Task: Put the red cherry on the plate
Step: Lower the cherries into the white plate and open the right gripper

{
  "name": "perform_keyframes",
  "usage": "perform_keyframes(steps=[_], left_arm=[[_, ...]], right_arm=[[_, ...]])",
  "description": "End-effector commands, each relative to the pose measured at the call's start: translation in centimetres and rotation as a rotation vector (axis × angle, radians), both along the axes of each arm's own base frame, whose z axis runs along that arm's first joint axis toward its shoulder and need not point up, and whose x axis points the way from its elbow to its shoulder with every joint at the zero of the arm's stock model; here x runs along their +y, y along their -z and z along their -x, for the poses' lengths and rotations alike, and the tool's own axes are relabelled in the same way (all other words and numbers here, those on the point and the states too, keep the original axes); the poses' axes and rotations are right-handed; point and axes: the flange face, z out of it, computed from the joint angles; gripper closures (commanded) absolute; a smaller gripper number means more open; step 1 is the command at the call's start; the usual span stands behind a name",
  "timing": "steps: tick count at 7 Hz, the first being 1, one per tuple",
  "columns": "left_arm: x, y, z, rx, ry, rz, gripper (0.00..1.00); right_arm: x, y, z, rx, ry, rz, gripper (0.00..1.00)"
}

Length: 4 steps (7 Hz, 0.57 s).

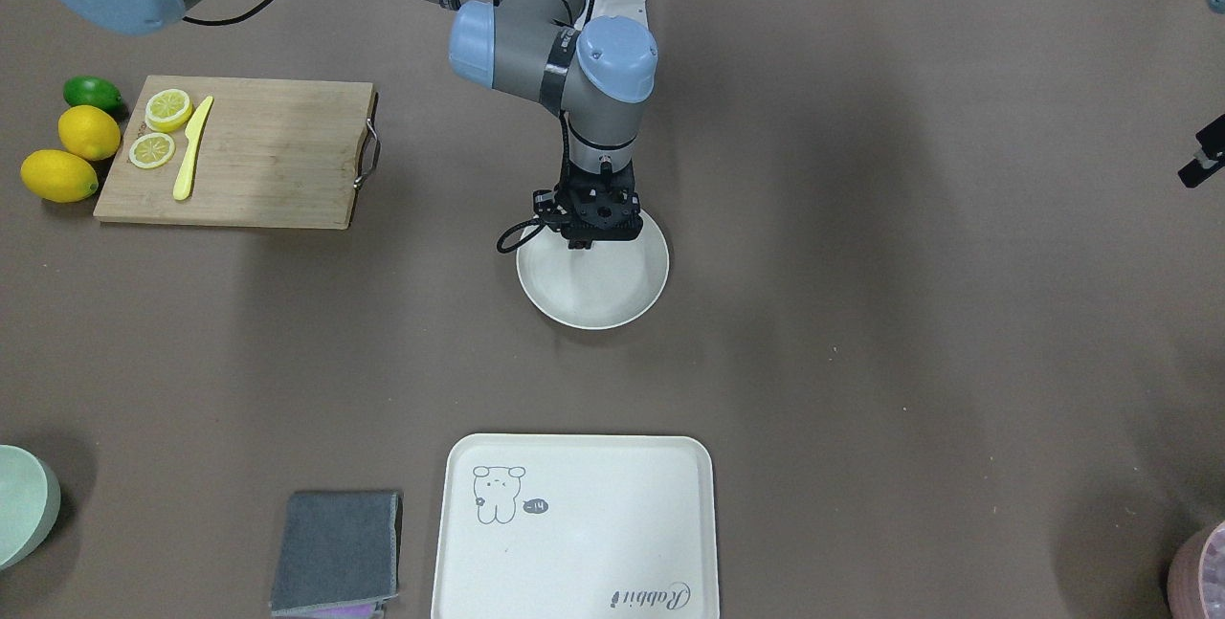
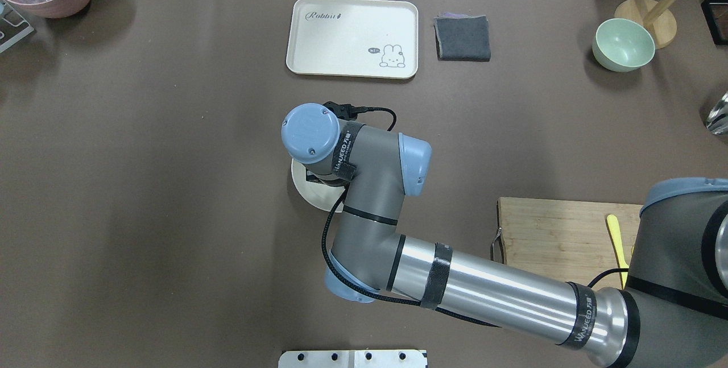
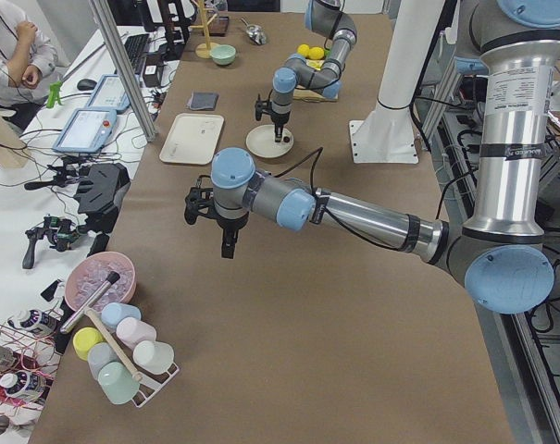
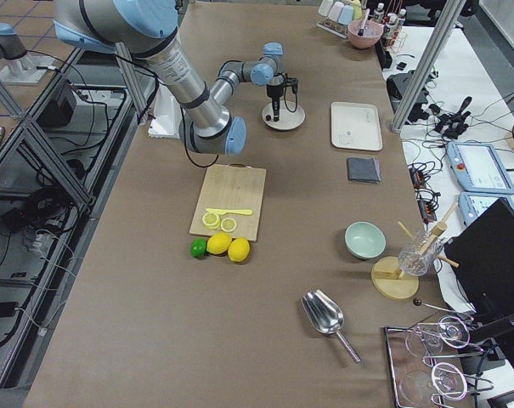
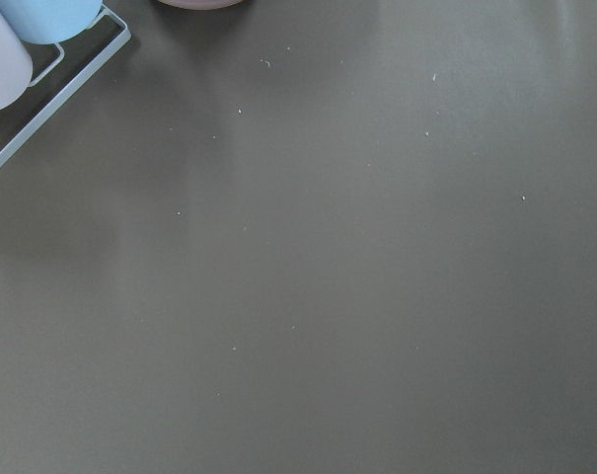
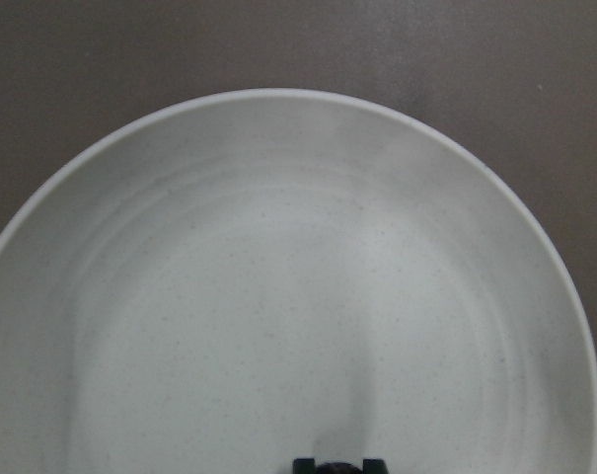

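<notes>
Finding the red cherry is not possible in any view, so neither its place nor the way its stems and long axis run can be told. The plate (image 1: 593,298) lies near the middle of the brown table (image 1: 909,313). In the right wrist view its pale inside shows bare, though the lower part is cut off by the frame edge, where a small black tip (image 6: 337,464) juts in.

The right gripper (image 1: 599,222) hangs upright over the plate's middle. Its dark body covers the fingers in the front view, and the arm's elbow hides it from overhead. In the side views it is too small to read, but it is most likely closed on something.

The left gripper (image 3: 228,242) hovers above bare table, well apart from the plate; I cannot tell how its fingers stand.

On the operators' side of the plate lies a cream tray (image 1: 612,514) with a small drawing, and a folded grey cloth (image 1: 337,547) just beside it. A wooden cutting board (image 1: 278,160) carries two lemon slices (image 1: 167,109) and a yellow knife (image 1: 191,150). Next to the board sit two lemons (image 1: 89,132) and a lime (image 1: 92,94). A pale green bowl (image 1: 19,504) is cut off at the frame edge.
</notes>
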Motion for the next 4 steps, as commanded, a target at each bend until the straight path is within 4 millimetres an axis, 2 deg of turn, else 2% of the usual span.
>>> perform_keyframes(steps=[1, 2, 3, 4], left_arm=[[0.8, 0.2, 0.7, 0.001, 0.013, -0.004, 0.03], [1.0, 0.1, 0.8, 0.001, 0.013, -0.001, 0.03], [1.1, 0.2, 0.8, 0.001, 0.013, -0.003, 0.03], [1.1, 0.2, 0.8, 0.001, 0.014, -0.003, 0.03]], right_arm=[[-0.3, -0.2, 0.2, -0.002, 0.000, -0.006, 0.54], [-0.6, 0.0, 0.0, -0.016, -0.001, -0.013, 0.09], [-0.7, 0.6, -0.2, -0.038, 0.000, -0.017, 0.01], [-1.0, 1.5, -0.6, -0.051, 0.002, -0.010, 0.01]])
